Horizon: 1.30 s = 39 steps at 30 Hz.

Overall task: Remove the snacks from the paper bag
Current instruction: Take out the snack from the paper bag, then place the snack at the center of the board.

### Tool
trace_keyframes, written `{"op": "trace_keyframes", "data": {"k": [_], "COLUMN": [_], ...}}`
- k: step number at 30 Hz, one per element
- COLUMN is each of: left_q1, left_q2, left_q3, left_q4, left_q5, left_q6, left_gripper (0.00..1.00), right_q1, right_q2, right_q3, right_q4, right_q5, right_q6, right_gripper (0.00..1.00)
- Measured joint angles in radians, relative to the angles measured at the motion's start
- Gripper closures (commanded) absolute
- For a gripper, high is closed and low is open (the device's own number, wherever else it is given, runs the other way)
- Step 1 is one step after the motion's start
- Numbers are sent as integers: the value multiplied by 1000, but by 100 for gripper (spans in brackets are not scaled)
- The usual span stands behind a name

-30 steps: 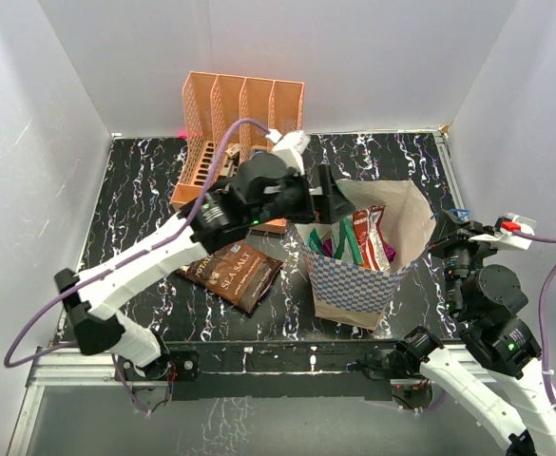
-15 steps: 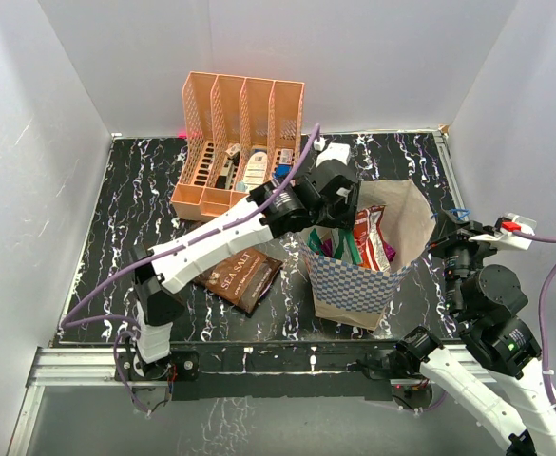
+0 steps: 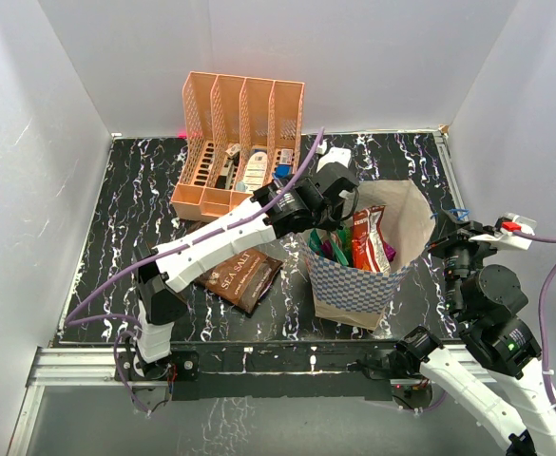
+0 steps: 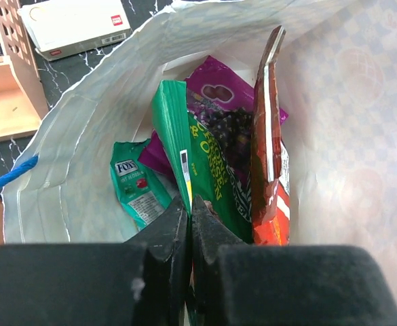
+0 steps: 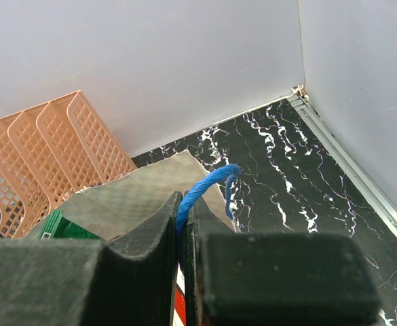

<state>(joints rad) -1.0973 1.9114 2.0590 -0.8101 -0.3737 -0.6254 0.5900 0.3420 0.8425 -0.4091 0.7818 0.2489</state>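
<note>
The blue-and-white checkered paper bag (image 3: 349,285) stands upright right of centre. Inside it the left wrist view shows snacks on edge: a green packet (image 4: 208,163), a red one (image 4: 266,136), a purple one (image 4: 229,102) and a small teal packet (image 4: 134,187). My left gripper (image 3: 339,220) reaches down into the bag's mouth and is shut (image 4: 190,206) on the green packet's near edge. A dark brown Sea Salt packet (image 3: 239,274) lies on the table left of the bag. My right gripper (image 5: 184,204) is shut on the bag's blue rope handle (image 5: 208,183) at its right rim.
An orange perforated file rack (image 3: 239,142) with small items stands at the back, left of the bag. A small white box (image 4: 72,24) lies on the black marbled table behind the bag. White walls close in the back and both sides.
My left arm lowered its gripper into the bag's mouth, and the jaws went from wide open to shut. The right arm kept still.
</note>
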Motion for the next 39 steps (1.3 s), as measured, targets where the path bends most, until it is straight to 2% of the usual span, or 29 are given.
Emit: {"op": "trace_keyframes", "data": {"k": [7, 12, 19, 25, 33, 39], "left_q1": [0, 0, 0, 0, 0, 0], "left_q2": [-25, -117, -326, -562, -896, -1060], "left_q3": [0, 0, 7, -3, -53, -231], "left_q4": [47, 124, 252, 301, 255, 136], "left_q5": [54, 117, 200, 208, 93, -78], "left_q6": [24, 45, 131, 213, 270, 238], "left_gripper": [100, 100, 100, 100, 100, 100], "right_q1": [0, 0, 0, 0, 0, 0], "right_q2": [0, 0, 0, 0, 5, 18], "right_q3": [0, 0, 0, 0, -1, -1], "right_q4": [0, 0, -3, -4, -5, -2], "right_q5": [-3, -3, -7, -8, -16, -22], "right_q6": [13, 15, 19, 23, 33, 38], "right_gripper": [92, 92, 92, 92, 92, 92]}}
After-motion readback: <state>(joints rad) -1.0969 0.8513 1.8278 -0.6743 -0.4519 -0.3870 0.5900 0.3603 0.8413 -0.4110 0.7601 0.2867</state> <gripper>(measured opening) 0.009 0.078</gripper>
